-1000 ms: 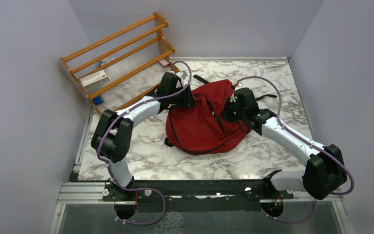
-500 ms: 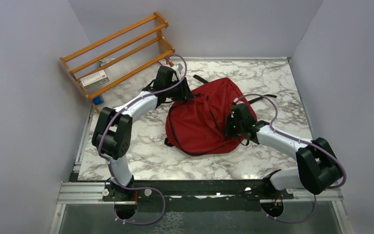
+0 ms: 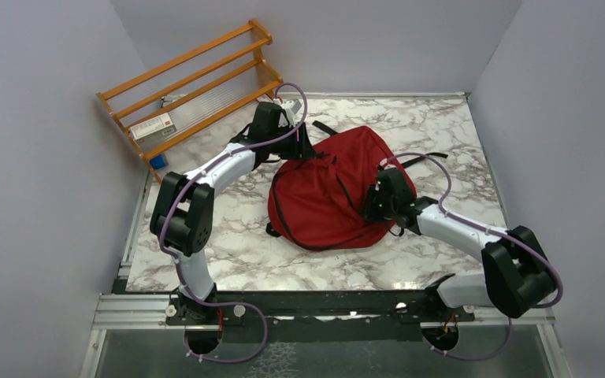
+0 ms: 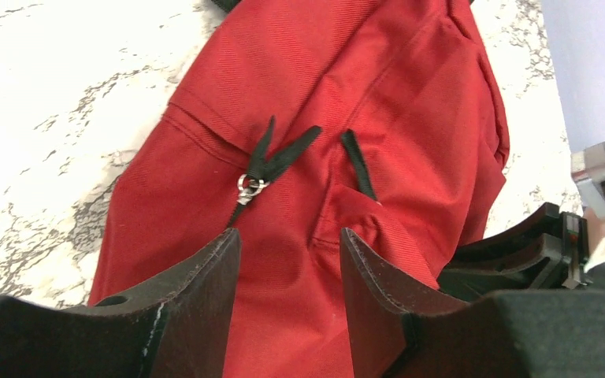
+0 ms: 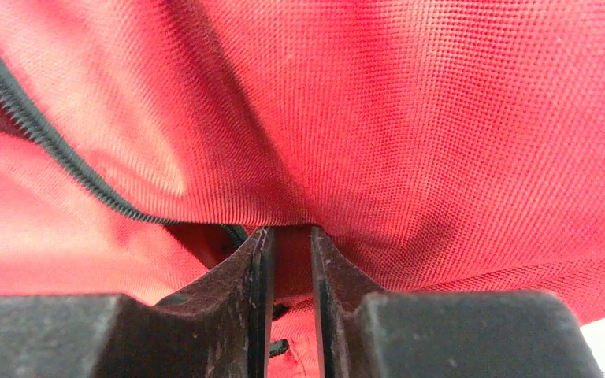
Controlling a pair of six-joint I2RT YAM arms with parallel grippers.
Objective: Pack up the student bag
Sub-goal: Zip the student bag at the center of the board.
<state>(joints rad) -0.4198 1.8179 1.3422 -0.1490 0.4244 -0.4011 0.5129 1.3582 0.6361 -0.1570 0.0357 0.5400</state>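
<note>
The student bag [image 3: 323,201] is a dark red fabric backpack with black zipper trim, lying flat on the marble table. My left gripper [image 3: 302,150] hovers at its back left corner. In the left wrist view it [image 4: 289,234] is open, with red cloth and a metal zipper pull [image 4: 250,186] beyond the jaws. My right gripper [image 3: 373,206] presses into the bag's right side. In the right wrist view it [image 5: 291,230] stands nearly closed, pressing against red fabric next to a black zipper [image 5: 47,150].
A wooden rack [image 3: 193,87] leans at the back left with small boxes [image 3: 154,126] on it. Black straps [image 3: 433,157] trail off the bag's far right. Grey walls close in the table on three sides.
My right gripper has drawn back toward the near edge and dropped onto the bag's right side. The bag's right flank has shifted with it. The left gripper has edged slightly farther back.
</note>
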